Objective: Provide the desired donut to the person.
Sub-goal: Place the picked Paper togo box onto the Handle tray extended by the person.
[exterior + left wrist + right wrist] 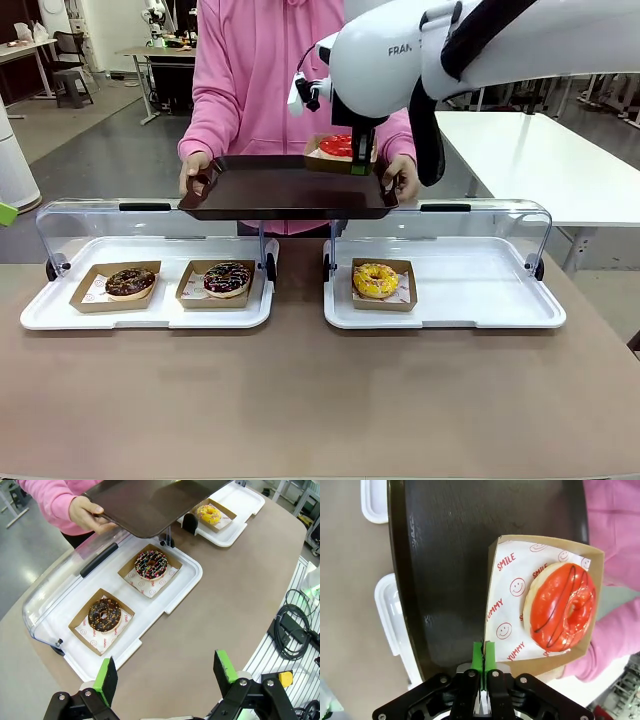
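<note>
Our right hand [483, 652] pinches the cardboard boat [545, 544] of the red-glazed donut [563, 607] over the person's [255, 80] brown tray [445, 555]; our left hand [167, 672] hangs with fingers apart. Next we should set it down flat and let go.

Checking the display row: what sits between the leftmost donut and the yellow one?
A dark sprinkled donut in its cardboard tray, per the front view.

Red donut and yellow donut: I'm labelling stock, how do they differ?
The red donut has smooth glaze with dark lines; the yellow donut has crumbly yellow topping. The red donut's box is pinched by the right pincer over the dark tray; the yellow donut's box lies in a white tray. Both boxes are brown.
</note>
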Robot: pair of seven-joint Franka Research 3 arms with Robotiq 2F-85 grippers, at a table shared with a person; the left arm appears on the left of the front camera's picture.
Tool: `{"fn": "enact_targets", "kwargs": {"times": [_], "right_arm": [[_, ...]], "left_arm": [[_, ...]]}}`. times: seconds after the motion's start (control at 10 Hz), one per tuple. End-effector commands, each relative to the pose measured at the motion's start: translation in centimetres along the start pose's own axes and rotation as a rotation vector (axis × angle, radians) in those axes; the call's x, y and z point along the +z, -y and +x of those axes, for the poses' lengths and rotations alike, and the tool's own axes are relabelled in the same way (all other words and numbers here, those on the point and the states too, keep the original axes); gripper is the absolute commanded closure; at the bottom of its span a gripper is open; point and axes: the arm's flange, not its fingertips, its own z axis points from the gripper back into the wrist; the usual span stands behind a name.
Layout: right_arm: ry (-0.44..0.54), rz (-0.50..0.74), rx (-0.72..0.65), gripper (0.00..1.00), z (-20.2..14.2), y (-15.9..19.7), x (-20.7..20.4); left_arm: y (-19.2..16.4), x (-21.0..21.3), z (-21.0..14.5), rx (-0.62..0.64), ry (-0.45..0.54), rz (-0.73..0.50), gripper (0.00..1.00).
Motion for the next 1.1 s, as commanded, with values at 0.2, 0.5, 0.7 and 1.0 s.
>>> {"fn": "enact_targets", "kwargs": {"times": [0.2, 0.5, 0.7, 1.0], "right_arm": [[-0.017, 0.041, 0.066, 0.98, 1.1, 0.6, -2.6], [0.003, 0.056, 0.087, 0.98, 0.5, 0.8, -3.4], [0.004, 0.091, 0.100, 0.98, 0.2, 0.9, -3.5], [0.023, 0.139, 0.062, 0.38, -0.3, 1.1, -3.4]], "left_arm": [[-0.1, 0.0, -0.1, -0.002, 0.008, -0.002, 0.00], [-0.1, 0.0, -0.1, -0.002, 0.008, -0.002, 0.00], [-0.1, 0.0, -0.1, -0.002, 0.008, -0.002, 0.00], [-0.1, 0.0, -0.1, -0.002, 0.008, -0.002, 0.00]]}}
